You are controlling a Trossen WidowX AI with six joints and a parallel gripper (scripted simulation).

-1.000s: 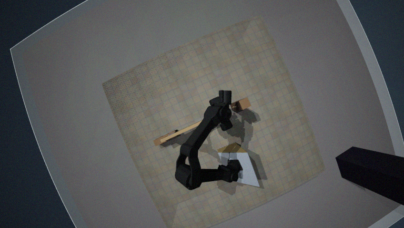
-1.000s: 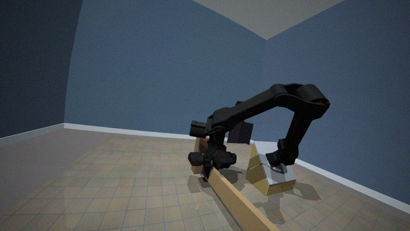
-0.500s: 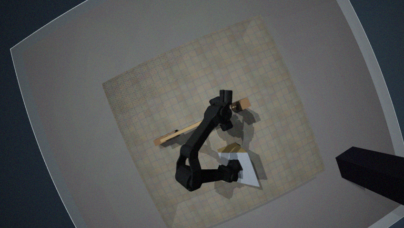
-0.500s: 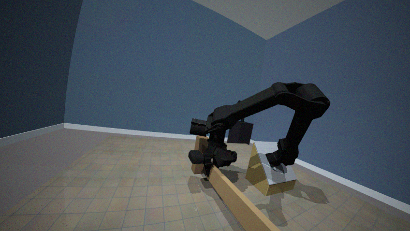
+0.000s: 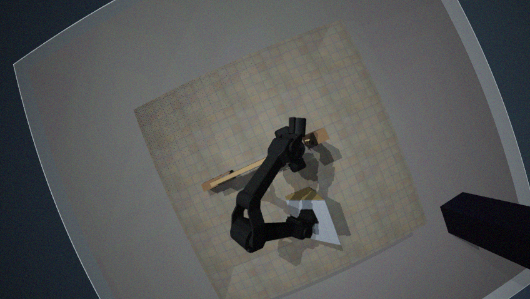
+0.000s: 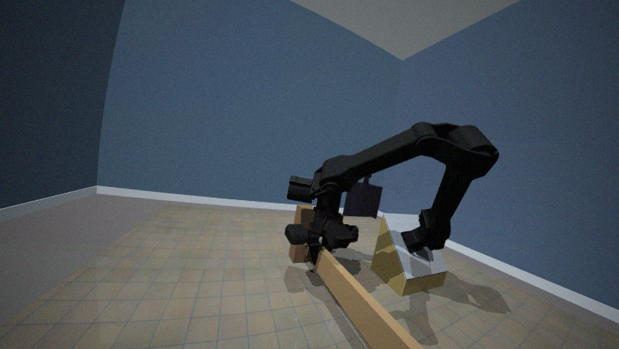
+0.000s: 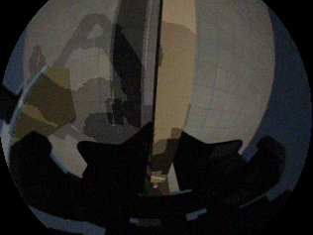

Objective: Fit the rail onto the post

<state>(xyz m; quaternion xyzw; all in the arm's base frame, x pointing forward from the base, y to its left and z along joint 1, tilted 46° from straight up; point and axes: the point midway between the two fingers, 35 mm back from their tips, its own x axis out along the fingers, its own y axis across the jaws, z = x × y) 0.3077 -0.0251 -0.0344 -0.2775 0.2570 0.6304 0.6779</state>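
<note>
The long tan rail (image 5: 244,169) (image 6: 359,298) (image 7: 175,73) runs from the low footboard block (image 5: 205,187) to my gripper (image 6: 315,255) (image 7: 158,125). My gripper is shut on the rail close to its post end, which is held above the table. The rail's other end lies at the footboard block; its exact seat in the bracket is too small to tell. The brown post (image 5: 322,134) (image 6: 304,210) stands just beyond the gripper. Light pegs (image 5: 307,141) (image 7: 157,178) show between rail end and post. The arm and fingers hide the holes and the rail's end face.
A wedge-shaped block with a pale sloping top (image 5: 328,222) (image 6: 433,269) stands under the arm's base, beside the rail. Its yellow side shows at the left of the wrist view. A large dark box (image 5: 485,226) (image 6: 363,200) is farther off, beyond the tiled area.
</note>
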